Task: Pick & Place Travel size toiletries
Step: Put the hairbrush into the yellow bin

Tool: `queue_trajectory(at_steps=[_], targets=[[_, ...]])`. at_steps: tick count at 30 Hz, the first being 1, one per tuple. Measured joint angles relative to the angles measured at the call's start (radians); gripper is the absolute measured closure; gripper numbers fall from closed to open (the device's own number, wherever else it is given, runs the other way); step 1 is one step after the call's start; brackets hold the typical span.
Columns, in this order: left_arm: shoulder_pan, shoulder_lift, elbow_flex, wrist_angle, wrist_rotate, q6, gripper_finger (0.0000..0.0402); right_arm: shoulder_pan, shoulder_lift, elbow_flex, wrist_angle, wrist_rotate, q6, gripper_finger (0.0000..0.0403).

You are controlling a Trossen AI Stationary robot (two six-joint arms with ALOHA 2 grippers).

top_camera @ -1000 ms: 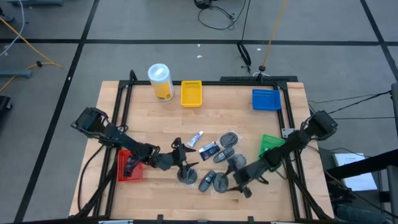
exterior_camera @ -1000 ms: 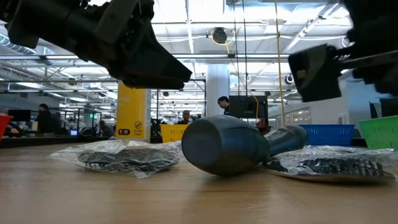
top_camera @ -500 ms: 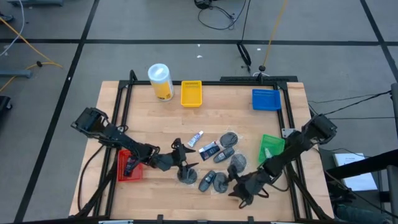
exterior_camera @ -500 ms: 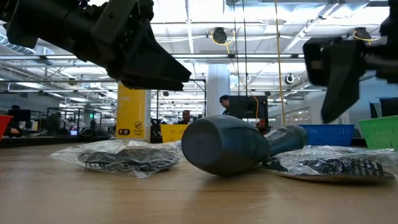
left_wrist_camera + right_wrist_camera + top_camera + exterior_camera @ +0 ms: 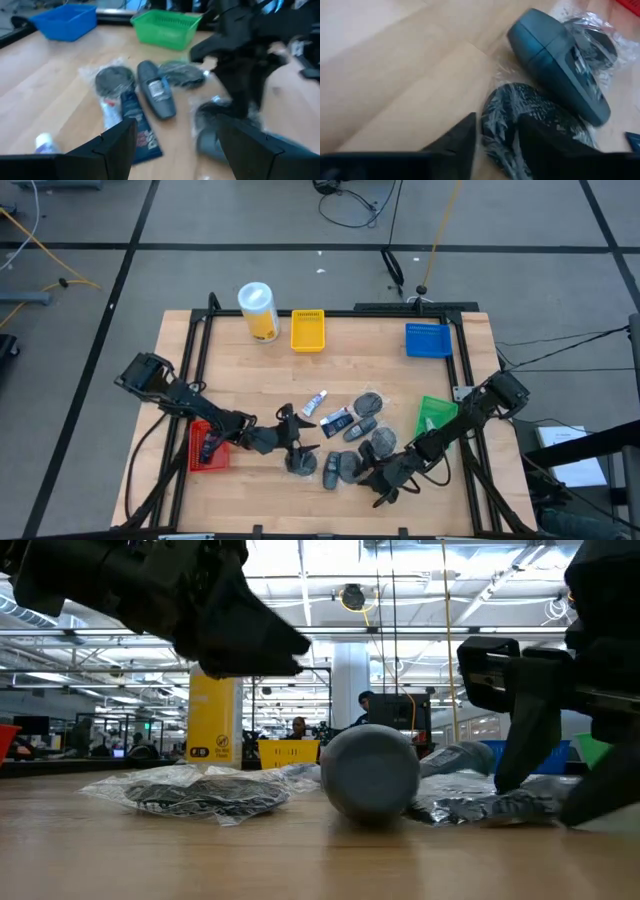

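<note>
Travel toiletries lie mid-table: a white tube, a dark blue pack, grey oblong packs and plastic-wrapped dark discs. My right gripper is open and down at the near group. Its fingers stand on either side of a wrapped disc, beside a grey oblong pack. My left gripper is open and empty above another wrapped disc, clear of the table in the low view. My right gripper comes slanting down from the table's right side, with its fingertips at the table. The wrapped disc's crumpled plastic edge lies in the gap and meets the fingers' inner sides. The disc rests on the table. I cannot tell whether it is pinched.
A red tray sits under my left arm and a green tray beside my right arm. A yellow tray, a blue tray and a tall yellow canister stand along the far edge. A black frame rims the table.
My right gripper has gone down onto the near wrapped disc. That disc has slid and its wrap has crumpled. The grey oblong pack beside it has turned about, so its end now faces the low camera.
</note>
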Motion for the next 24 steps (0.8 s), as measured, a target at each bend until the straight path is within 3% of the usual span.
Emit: queue_trajectory(at_steps=[5, 7, 13, 19, 24], targets=[[-0.016, 0.0, 0.0, 0.065, 0.028, 0.062, 0.0131, 0.004, -0.024, 0.0, -0.015, 0.044, -0.002, 0.0379], [-0.025, 0.0, 0.0, 0.083, 0.029, 0.082, 0.0131, 0.012, -0.054, -0.001, -0.04, 0.045, -0.005, 0.0396], [-0.038, 0.0, 0.001, 0.126, 0.03, 0.118, 0.0131, 0.063, -0.168, 0.0, -0.044, 0.06, 0.008, 0.0394], [-0.035, 0.014, 0.001, 0.144, 0.03, 0.11, 0.0131, 0.137, -0.213, -0.001, -0.055, 0.261, -0.032, 0.0399], [-0.029, 0.057, 0.002, 0.182, 0.03, 0.093, 0.0131, 0.147, -0.212, -0.001, -0.056, 0.282, -0.052, 0.0401]])
